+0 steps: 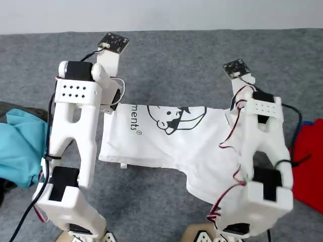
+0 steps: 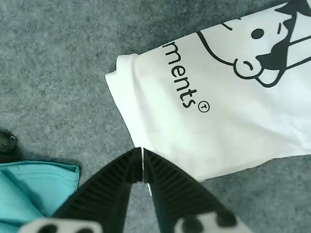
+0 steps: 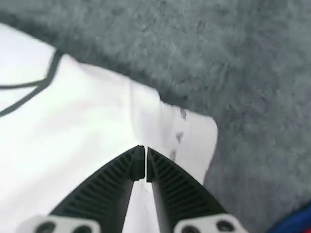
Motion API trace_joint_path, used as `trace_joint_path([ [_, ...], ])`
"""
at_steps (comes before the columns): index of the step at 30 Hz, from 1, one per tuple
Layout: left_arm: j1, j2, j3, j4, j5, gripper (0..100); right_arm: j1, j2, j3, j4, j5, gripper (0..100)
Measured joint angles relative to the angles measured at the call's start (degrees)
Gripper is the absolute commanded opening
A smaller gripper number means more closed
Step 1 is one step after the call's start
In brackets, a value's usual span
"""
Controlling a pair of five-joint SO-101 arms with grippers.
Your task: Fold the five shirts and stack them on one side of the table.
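Plainly the job is in its early part. From the high view, a white shirt [image 1: 166, 146] lies spread across the middle of the grey table [image 1: 176, 60], print side up, its near edge ragged and one corner trailing toward the right arm [image 1: 260, 141]. It looks part-folded at best, not yet a tidy packet. A teal shirt [image 1: 20, 151] sits rumpled at the edge beside the left arm [image 1: 75, 131], and a red shirt [image 1: 310, 161] is bunched at the opposite edge. Neither appears folded, and no stack can be made out on either side. Five shirts can be counted, so most of the folding and all of the stacking seem left to do.

From the left wrist view, the left gripper [image 2: 142, 165] is at the white shirt's side edge with its fingers pressed together. A thin white sliver runs between them, so it most likely pinches the hem. The teal shirt is near, apart from the white one, with bare table between.

From the right wrist view, the right gripper [image 3: 145, 162] is over the white shirt close to a turned-in corner, its fingers closed tip to tip. Whether cloth is nipped between them cannot be told — the shirt lies flat under it, so the next fold looks about to start rather than done
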Motion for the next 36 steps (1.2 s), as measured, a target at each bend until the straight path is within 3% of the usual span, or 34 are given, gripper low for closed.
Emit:
trace_joint_path([
  [10,0.0,-1.58,0.0,0.18,0.0,1,-2.29,-21.63,0.0,17.32,-0.97,0.9],
  [15,0.0,-0.7,0.0,-1.05,0.0,1,-2.81,-27.87,0.88,20.75,-3.87,0.9],
  [27,0.0,19.87,-2.11,-13.63,-2.46,1,-2.64,-17.49,17.67,-5.71,-4.13,0.9],
  [33,-0.44,26.02,-11.52,-13.71,-3.34,1,-2.55,-13.01,17.67,-9.93,-4.13,0.9],
  [36,-1.49,27.08,-16.7,-12.75,-3.34,6,-2.64,-12.66,18.2,-10.99,-4.13,0.9],
])
